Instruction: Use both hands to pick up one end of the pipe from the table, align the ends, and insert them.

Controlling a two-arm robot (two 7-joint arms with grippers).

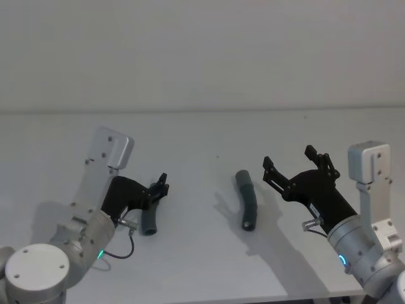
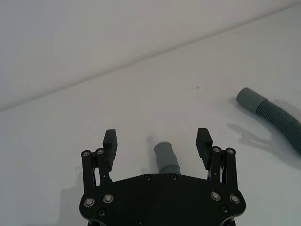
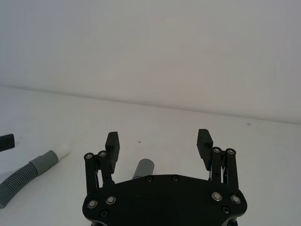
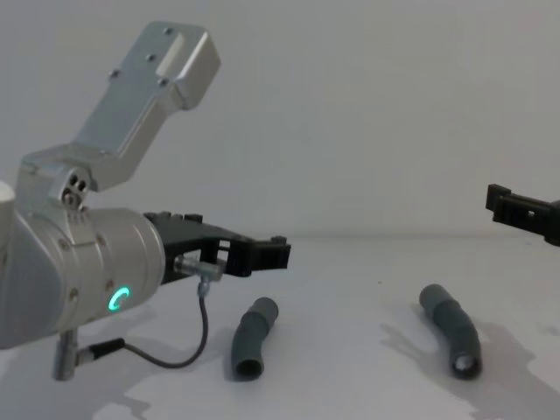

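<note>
Two dark grey pieces of the pipe lie on the white table (image 1: 190, 266). The left piece (image 1: 149, 221) (image 4: 252, 337) rests just below my open left gripper (image 1: 159, 187) (image 2: 157, 141), which hovers above it; its smooth cuff (image 2: 165, 159) shows between the fingers without touching them. A white tip (image 3: 61, 153) ends this piece. The right piece (image 1: 247, 199) (image 4: 451, 328) (image 2: 273, 117) lies near the table's middle, with an open socket end toward me. My right gripper (image 1: 290, 158) (image 3: 158, 141) stands open beside it, raised above the table, the piece's end (image 3: 143, 168) low between its fingers.
A pale wall (image 1: 202, 50) rises behind the table's far edge. A thin black cable (image 4: 197, 337) loops down from the left wrist and back to the arm. Bare table lies between and behind the two pieces.
</note>
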